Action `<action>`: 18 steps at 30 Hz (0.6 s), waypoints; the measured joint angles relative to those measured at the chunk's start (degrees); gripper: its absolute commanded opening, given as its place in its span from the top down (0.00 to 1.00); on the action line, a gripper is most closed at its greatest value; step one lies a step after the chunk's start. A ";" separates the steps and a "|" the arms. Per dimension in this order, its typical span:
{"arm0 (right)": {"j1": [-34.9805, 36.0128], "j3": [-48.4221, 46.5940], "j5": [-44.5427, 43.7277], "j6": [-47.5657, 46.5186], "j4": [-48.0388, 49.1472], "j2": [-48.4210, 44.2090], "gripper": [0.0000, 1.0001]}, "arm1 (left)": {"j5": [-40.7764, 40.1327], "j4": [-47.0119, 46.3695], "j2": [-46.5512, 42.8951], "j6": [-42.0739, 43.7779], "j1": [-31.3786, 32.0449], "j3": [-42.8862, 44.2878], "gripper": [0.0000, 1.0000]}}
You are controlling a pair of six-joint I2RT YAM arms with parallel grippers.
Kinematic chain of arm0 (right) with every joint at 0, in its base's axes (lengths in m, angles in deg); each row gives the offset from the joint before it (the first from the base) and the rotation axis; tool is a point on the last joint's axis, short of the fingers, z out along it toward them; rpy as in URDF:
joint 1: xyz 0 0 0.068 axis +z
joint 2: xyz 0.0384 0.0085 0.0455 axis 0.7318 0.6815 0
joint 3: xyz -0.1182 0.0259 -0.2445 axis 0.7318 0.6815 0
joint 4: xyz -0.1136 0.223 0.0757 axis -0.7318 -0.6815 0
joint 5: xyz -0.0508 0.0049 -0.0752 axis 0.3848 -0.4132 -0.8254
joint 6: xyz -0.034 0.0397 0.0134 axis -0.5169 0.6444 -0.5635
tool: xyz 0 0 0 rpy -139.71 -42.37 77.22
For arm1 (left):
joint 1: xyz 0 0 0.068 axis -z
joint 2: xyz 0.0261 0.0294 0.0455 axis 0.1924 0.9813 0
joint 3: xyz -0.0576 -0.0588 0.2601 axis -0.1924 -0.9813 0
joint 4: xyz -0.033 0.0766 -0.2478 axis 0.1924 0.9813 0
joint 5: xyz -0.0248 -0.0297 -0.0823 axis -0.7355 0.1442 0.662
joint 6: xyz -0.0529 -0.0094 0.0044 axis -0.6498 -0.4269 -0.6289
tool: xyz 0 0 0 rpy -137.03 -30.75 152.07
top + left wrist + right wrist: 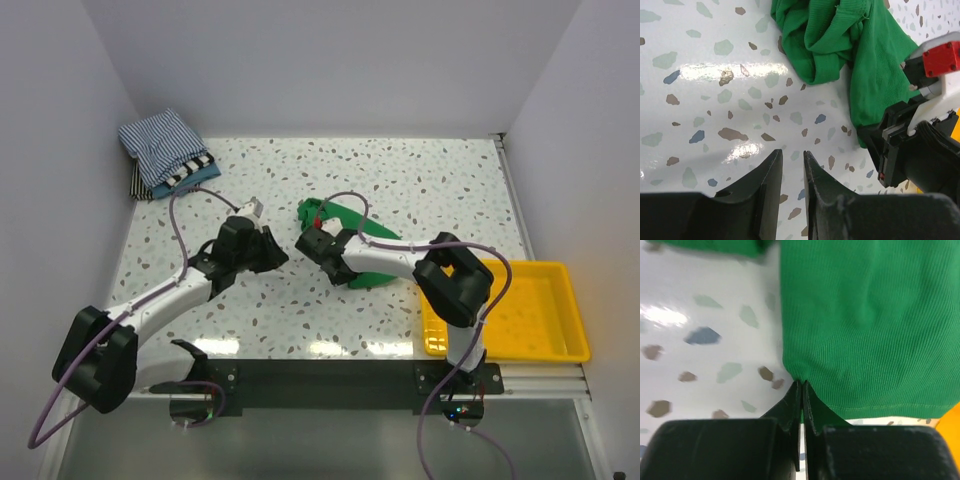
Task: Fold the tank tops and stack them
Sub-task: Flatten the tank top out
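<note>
Right end effector (801, 387): fingers pressed together, pinching hem corner of green tank top (870, 325); arm reaches fwd-left, low over counter (420, 180). Left end effector (792, 165): fingers nearly closed w/ narrow gap, holding nothing, just beside the green top, arm stretched diagonally toward centre. Green top lies crumpled mid-counter. Folded blue-striped tank top (160, 143) sits on a stack at far-left corner. Yellow tray (545, 275) near right edge; contents: none seen.

Tank top (345, 222) mid-table; folded stack (167, 152) far left corner; tray (520, 312) right.
</note>
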 measured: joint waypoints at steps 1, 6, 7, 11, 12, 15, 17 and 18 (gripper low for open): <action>0.00 -1.42 0.07 -0.09 -0.90 0.79 1.00 | -0.09 0.04 -0.50 0.00 0.00 -0.35 0.71; -0.04 -13.25 4.46 -1.66 -4.17 3.08 1.00 | -0.09 1.11 -4.31 0.04 -3.06 -1.95 0.71; 0.09 -17.09 5.95 -2.03 -5.11 3.13 1.00 | -0.22 1.49 -4.98 0.04 -4.37 -2.05 0.71; 1.18 -30.86 10.36 -2.95 -5.09 1.97 1.00 | -1.62 3.10 -7.91 0.11 -8.22 -2.08 0.71; 1.55 -31.91 11.32 -2.99 -4.50 0.35 1.00 | -1.73 3.28 -8.41 0.11 -8.41 -2.08 0.71; 2.12 -29.53 12.33 -2.62 -4.20 -8.41 1.00 | -1.92 3.67 -9.25 0.09 -8.66 -2.08 0.71; 1.53 -24.55 12.15 -1.88 -3.74 -16.04 1.00 | -1.90 3.74 -9.03 0.07 -8.66 -2.08 0.71; 0.20 -20.00 12.17 -1.25 -2.25 -21.05 1.00 | -1.86 3.65 -8.72 0.04 -8.66 -2.08 0.71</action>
